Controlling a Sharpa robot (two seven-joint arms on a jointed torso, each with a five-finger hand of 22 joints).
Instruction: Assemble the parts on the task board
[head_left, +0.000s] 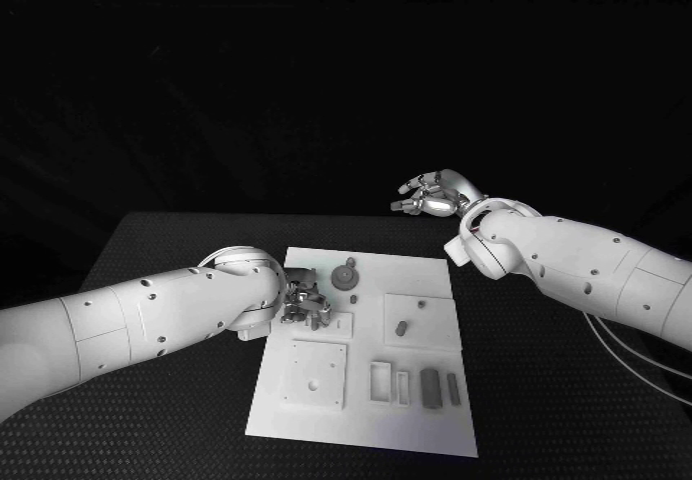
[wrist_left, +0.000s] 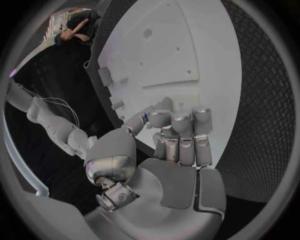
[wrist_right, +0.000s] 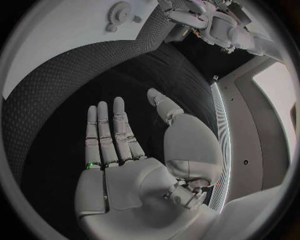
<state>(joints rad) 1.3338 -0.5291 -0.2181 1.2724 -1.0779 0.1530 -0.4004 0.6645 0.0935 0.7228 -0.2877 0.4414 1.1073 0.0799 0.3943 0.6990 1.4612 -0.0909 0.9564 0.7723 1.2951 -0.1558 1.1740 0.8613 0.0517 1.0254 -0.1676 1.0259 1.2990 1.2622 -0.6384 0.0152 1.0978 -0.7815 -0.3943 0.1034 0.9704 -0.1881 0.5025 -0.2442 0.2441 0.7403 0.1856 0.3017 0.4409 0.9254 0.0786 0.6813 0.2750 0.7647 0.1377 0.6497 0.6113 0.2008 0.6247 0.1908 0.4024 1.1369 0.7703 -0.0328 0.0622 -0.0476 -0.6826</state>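
Two white arms reach over a black table (head_left: 173, 400) with a white board (head_left: 433, 420) lying in its middle. From the head view, the left hand (head_left: 303, 303) sits low at the board's left edge, beside a gear (head_left: 346, 273); small grey parts (head_left: 430, 387) lie nearer the robot. Its wrist view shows the fingers (wrist_left: 181, 142) curled inward, holding a small grey part. The right hand (head_left: 430, 196) is raised beyond the board's far right corner; its wrist view shows fingers (wrist_right: 109, 132) straight and spread, palm empty
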